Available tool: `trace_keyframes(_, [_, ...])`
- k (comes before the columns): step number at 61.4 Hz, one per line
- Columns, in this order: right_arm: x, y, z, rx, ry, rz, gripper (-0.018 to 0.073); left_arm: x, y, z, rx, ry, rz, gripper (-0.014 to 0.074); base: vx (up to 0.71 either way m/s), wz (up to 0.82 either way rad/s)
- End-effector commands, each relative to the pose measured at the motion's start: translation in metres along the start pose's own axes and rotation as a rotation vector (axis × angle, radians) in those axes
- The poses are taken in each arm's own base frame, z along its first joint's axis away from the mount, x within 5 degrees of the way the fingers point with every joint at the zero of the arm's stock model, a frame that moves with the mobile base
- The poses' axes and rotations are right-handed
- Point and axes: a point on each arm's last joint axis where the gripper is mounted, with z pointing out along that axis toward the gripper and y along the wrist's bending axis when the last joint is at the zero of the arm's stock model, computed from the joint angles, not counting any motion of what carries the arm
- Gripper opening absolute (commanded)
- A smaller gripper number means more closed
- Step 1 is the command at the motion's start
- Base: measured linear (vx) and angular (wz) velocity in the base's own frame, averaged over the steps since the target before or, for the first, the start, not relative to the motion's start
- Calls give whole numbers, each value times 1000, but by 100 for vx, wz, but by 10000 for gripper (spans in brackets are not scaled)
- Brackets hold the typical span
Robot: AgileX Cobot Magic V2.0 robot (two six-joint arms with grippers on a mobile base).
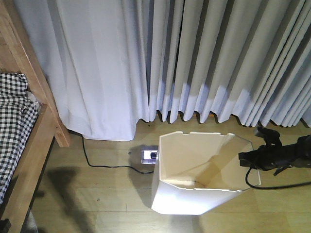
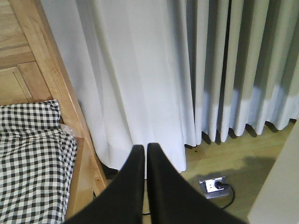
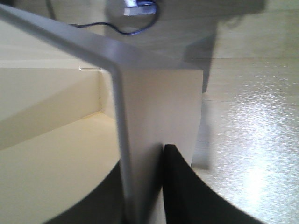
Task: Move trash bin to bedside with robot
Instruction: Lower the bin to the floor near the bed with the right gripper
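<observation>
The white trash bin [image 1: 194, 194] stands on the wooden floor, its cream inside showing. My right gripper [image 1: 243, 158] is shut on the bin's right rim; in the right wrist view [image 3: 142, 186] one black finger is inside and one outside the thin wall [image 3: 154, 116]. The wooden bed frame [image 1: 36, 141] with black-and-white checked bedding [image 1: 12, 121] is at the far left, apart from the bin. My left gripper [image 2: 145, 148] is shut and empty, held above the floor near the bed frame [image 2: 60, 88] and its bedding [image 2: 32, 158].
White curtains [image 1: 194, 53] hang along the back wall. A floor socket box [image 1: 148, 156] with a black cord [image 1: 97, 162] lies just left of the bin; it also shows in the left wrist view [image 2: 214, 185]. A black cable [image 1: 272, 187] trails from the right arm.
</observation>
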Motion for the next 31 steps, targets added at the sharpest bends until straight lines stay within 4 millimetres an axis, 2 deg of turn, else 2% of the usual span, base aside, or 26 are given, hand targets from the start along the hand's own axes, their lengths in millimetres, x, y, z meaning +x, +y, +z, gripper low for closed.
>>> trace_keyframes(1, [-33,15,-7,-214,-155,11,-3,-1,0,1,-8,-72,-5,-7,0,0])
trace_keyframes(15, [-30,-11,39,-217,-145,55,-3,-1,0,1,-8,-72,-5,-7,0,0])
trace_keyframes(31, [-28,-35,81,-209,-150,94,-3,-1,0,1,-8,-72,-5,-7,0,0])
